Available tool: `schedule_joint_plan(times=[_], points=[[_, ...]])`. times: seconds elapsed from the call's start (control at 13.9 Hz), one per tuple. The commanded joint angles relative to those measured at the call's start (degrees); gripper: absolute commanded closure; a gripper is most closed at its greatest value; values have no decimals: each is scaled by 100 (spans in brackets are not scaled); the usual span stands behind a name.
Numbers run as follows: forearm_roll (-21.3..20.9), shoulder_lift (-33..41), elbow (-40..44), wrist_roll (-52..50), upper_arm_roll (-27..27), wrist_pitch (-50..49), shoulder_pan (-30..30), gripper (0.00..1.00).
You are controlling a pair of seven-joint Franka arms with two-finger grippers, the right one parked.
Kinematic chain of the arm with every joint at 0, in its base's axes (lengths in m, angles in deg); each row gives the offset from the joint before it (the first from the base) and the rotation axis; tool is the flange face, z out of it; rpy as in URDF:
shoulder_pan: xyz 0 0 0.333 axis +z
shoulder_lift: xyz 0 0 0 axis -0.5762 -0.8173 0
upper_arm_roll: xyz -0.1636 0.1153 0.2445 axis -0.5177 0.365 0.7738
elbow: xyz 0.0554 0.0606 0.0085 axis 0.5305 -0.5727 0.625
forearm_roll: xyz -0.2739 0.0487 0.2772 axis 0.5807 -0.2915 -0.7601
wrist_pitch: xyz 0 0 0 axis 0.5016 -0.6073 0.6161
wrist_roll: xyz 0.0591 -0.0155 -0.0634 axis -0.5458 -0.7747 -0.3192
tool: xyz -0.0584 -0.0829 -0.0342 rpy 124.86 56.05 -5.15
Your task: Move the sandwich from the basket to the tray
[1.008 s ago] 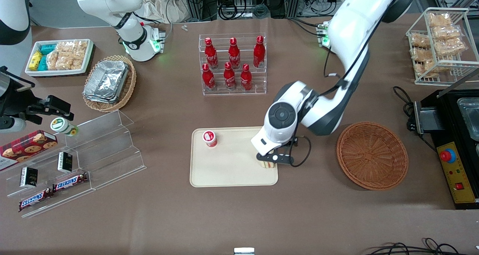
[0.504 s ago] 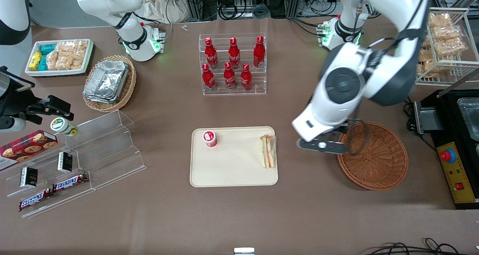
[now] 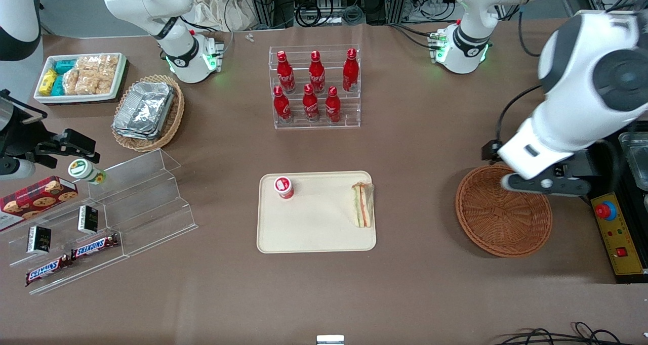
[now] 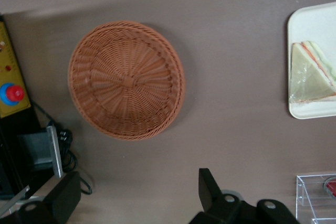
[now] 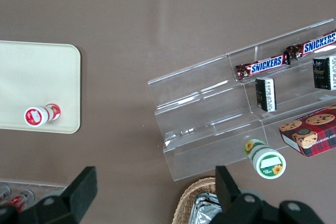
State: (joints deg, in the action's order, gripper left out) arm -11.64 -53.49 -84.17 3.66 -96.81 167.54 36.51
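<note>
The wrapped triangular sandwich (image 3: 363, 205) (image 4: 311, 74) lies on the cream tray (image 3: 314, 236) (image 4: 310, 111), at the tray's end nearest the basket. The round reddish-brown wicker basket (image 3: 503, 211) (image 4: 126, 80) has nothing in it and stands beside the tray, toward the working arm's end of the table. The left arm's gripper (image 3: 548, 185) (image 4: 136, 198) hangs high above the basket's rim, on the side next to the black machine. It is open, with nothing between its fingers (image 4: 209, 186).
A small red-capped bottle (image 3: 284, 187) stands on the tray. A rack of red cola bottles (image 3: 315, 87) is farther from the camera. A black machine with a red button (image 3: 606, 211) sits beside the basket. A wire rack of snacks (image 3: 592, 56) and a clear acrylic shelf (image 3: 116, 208) stand at the two table ends.
The gripper let go of the sandwich on the tray, rose, and swung across over the basket toward the working arm's end. The sandwich stays lying on the tray.
</note>
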Motion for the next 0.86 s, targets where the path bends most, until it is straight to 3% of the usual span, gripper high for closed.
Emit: schedule_joint_plan(times=[0.0,0.5,0.79], points=[[223,267,-141,85,-46,-56,437,0],[232,531,-168,155,-20,-47,834,0],[539,829,-264,980,1172,-73,265,0]])
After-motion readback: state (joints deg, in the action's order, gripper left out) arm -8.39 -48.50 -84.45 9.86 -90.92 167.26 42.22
